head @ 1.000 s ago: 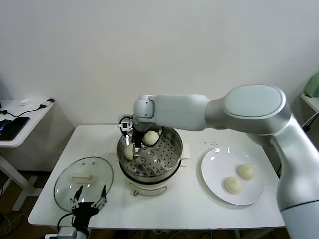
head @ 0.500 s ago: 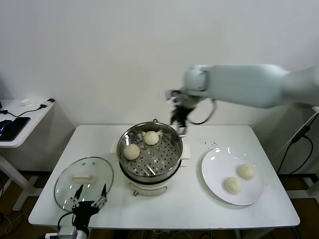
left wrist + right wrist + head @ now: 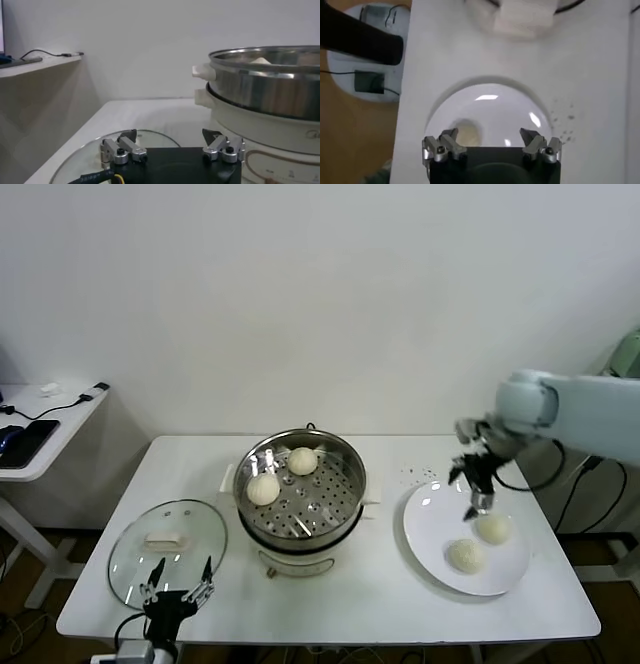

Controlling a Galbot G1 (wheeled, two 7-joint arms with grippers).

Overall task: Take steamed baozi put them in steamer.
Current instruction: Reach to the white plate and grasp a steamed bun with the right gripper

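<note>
Two steamed baozi (image 3: 263,488) (image 3: 302,461) lie inside the shiny steamer (image 3: 345,460) on its white cooker base. Two more baozi (image 3: 493,528) (image 3: 466,555) rest on the white plate (image 3: 426,529) at the right. My right gripper (image 3: 477,485) hovers open over the plate's far side, just above the nearer-to-wall bun, holding nothing. From the right wrist, one baozi (image 3: 466,135) shows on the plate (image 3: 490,107) between the open fingers (image 3: 449,137) of the gripper (image 3: 489,135). My left gripper (image 3: 178,586) stays parked open at the table's front edge, by the lid; its own camera shows it (image 3: 170,136) beside the steamer (image 3: 265,80).
A round glass lid (image 3: 168,545) with a white knob lies left of the cooker. A side table (image 3: 40,429) with cables stands at far left. Dark specks (image 3: 420,475) dot the table between steamer and plate.
My right arm swung from inside the steamer, leaving a baozi there, up and across to the right, and now hangs over the plate. The left arm has not moved.
</note>
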